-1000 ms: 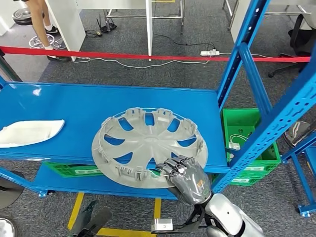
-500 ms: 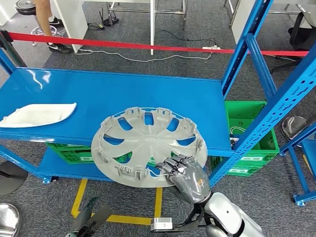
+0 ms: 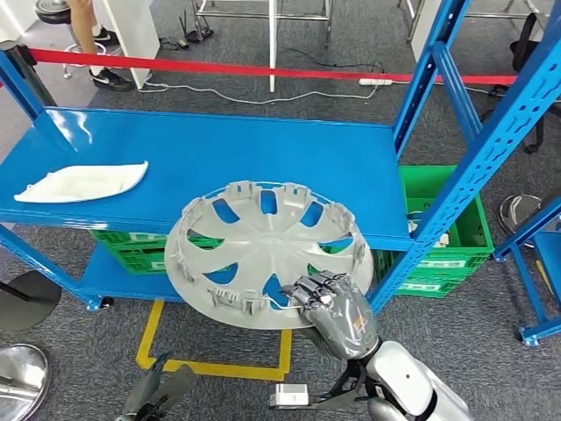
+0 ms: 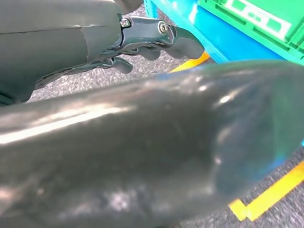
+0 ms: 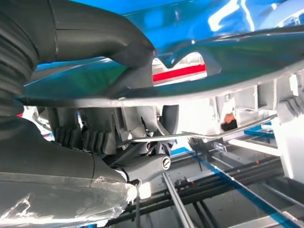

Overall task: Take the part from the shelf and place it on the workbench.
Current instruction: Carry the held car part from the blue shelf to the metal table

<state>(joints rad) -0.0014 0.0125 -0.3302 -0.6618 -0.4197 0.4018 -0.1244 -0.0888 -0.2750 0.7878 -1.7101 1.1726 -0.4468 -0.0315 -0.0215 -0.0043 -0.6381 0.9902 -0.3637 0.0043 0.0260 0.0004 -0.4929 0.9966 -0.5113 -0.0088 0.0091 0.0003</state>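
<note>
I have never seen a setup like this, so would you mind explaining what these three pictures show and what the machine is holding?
This is a humanoid robot with two arms, each ending in a many-fingered hand. The wide picture comes from a camera in its head, looking forward and down. There its right hand grips the near edge of a grey wheel cover, which hangs partly past the front of a blue shelf. A white curved part lies at the shelf's left end, and green crates sit lower down. The other two pictures come from cameras at the wrists, so they look turned. The right wrist view shows the fingers clamped on the cover's rim. The left wrist view shows the left hand hanging above the floor; whether it is open is unclear.
</note>
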